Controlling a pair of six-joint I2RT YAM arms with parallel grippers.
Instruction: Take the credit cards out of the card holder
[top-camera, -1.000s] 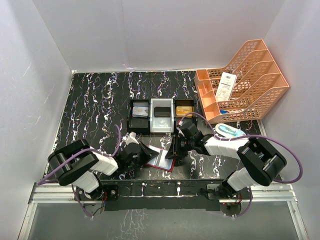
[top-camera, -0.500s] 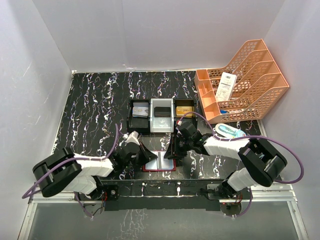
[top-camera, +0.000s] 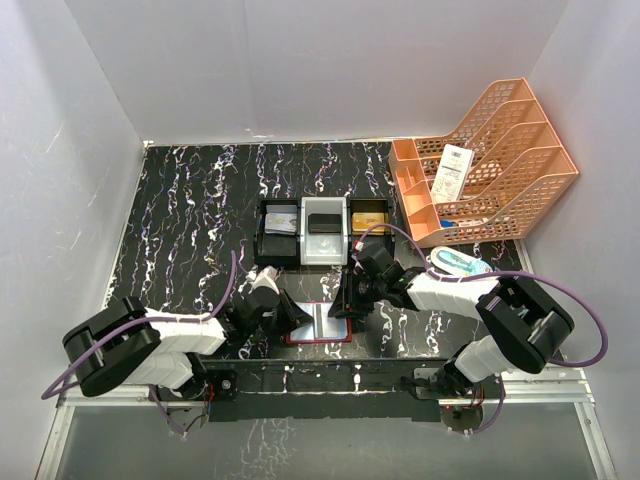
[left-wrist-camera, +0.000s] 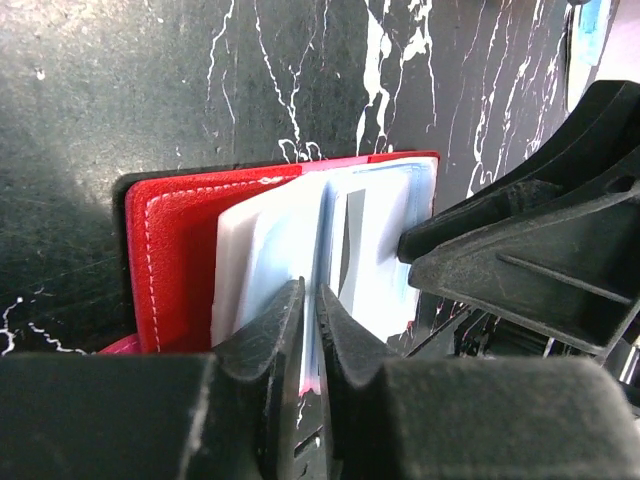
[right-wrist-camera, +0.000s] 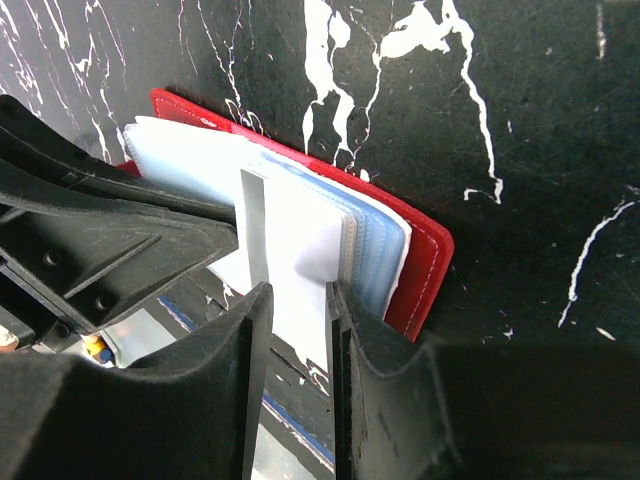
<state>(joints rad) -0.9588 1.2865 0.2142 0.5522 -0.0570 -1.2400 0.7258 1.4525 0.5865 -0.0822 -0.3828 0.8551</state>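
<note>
Three credit cards (top-camera: 369, 219) seemingly lay in the tray (top-camera: 325, 256); left jaws pinched the card holder's (left-wrist-camera: 170, 260) leaf, right jaws' state unclear.

A: Upper right of the frame, an orange mesh file rack (top-camera: 490, 165) sits in the corner, and there's a white tag (top-camera: 453, 172) leaning in its slots.

B: Just below it, a light blue oval thing (top-camera: 460, 262) lies on the black marbled table (top-camera: 190, 210).

A: And dead centre, a three-compartment tray (top-camera: 325, 255), black on both sides, white in the middle, flat on the tabletop.
</note>
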